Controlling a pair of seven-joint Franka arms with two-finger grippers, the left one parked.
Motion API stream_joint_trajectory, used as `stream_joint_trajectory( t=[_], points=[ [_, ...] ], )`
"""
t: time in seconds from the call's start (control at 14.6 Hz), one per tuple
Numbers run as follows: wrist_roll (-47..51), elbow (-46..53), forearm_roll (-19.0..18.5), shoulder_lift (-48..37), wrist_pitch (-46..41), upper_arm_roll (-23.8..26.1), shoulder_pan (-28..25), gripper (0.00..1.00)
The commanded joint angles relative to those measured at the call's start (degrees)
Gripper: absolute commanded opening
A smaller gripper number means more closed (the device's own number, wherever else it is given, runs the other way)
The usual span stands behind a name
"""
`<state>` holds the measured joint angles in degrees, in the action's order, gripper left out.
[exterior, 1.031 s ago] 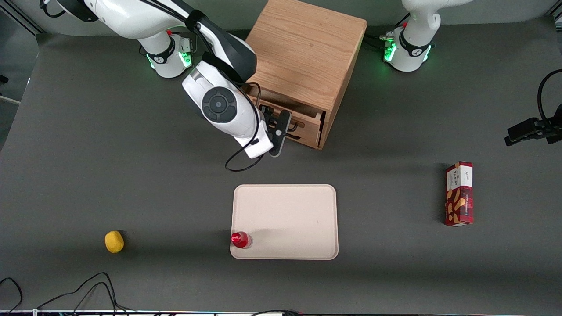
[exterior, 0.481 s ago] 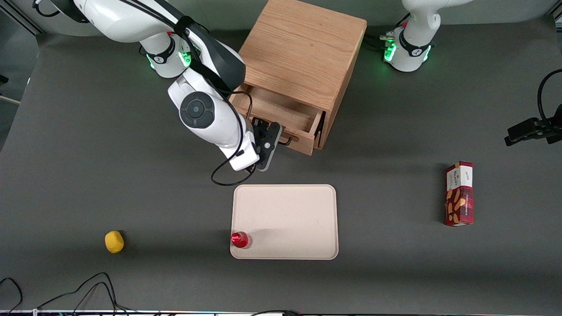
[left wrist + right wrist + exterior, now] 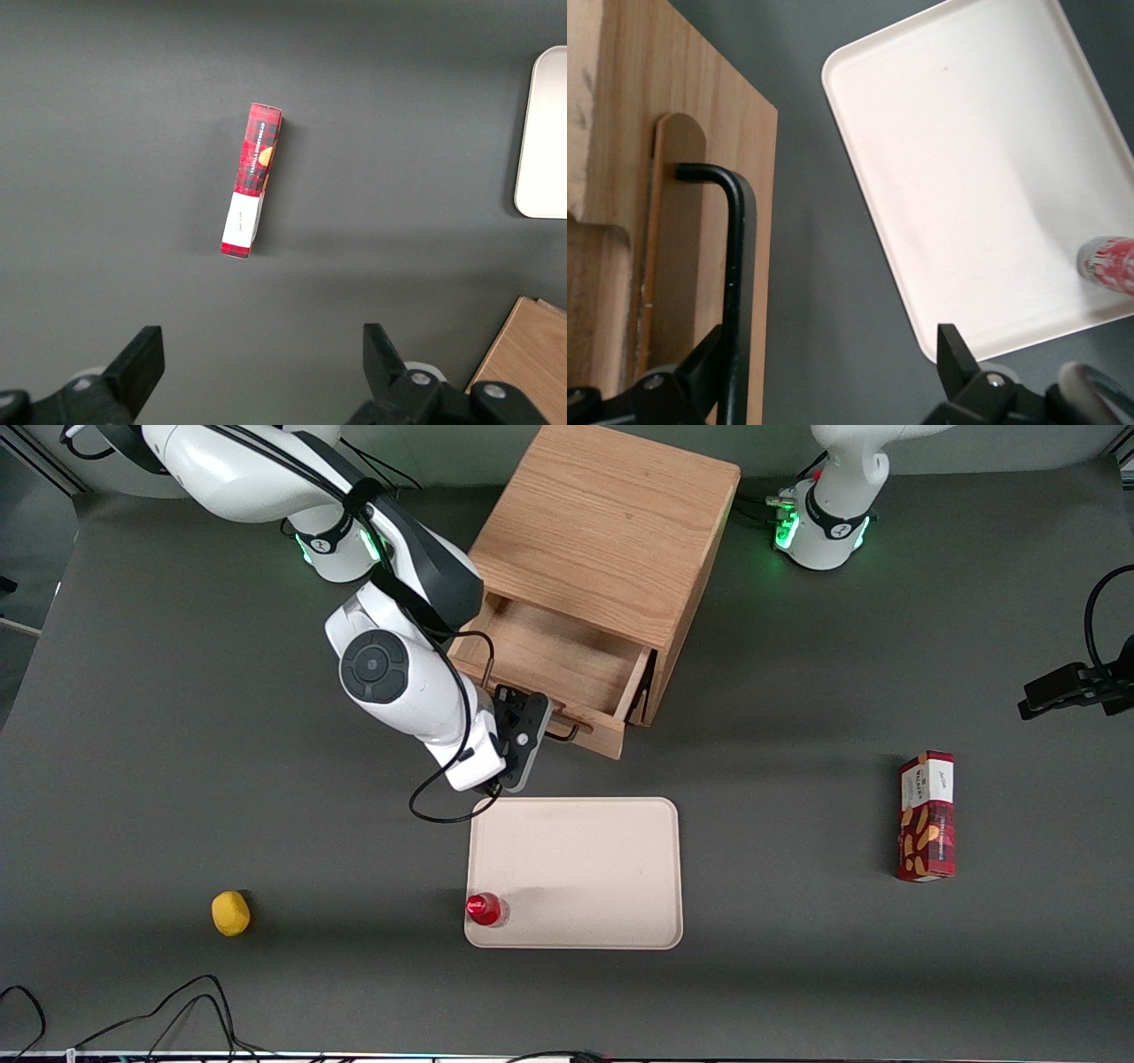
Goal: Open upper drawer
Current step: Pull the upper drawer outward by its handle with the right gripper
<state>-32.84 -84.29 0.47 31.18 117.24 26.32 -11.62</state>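
Note:
The upper drawer stands pulled well out of the small oak cabinet, and its bare-wood box looks empty. Its black wire handle sits on the drawer front, facing the front camera. My gripper is at that handle, in front of the drawer. In the right wrist view the gripper is open, its fingers wide apart. The handle runs just inside one finger along the drawer front, and the jaws are not closed on it.
A cream tray lies close in front of the drawer, nearer the front camera, with a red-capped bottle at its corner. A yellow lemon lies toward the working arm's end. A red snack box lies toward the parked arm's end.
The drawer has slid much farther out of the cabinet toward the front camera. My arm and gripper have drawn back the same way, staying at the handle.

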Motion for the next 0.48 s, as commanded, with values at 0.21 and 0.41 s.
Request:
stream_joint_trajectory(
  t=[0.21, 0.41],
  points=[
    [-1.87, 3.69, -1.17, 3.01, 1.76, -1.88, 0.45, 1.0],
    [-2.23, 4.48, -1.17, 3.71, 3.16, -2.67, 0.54, 1.0]
  ],
)
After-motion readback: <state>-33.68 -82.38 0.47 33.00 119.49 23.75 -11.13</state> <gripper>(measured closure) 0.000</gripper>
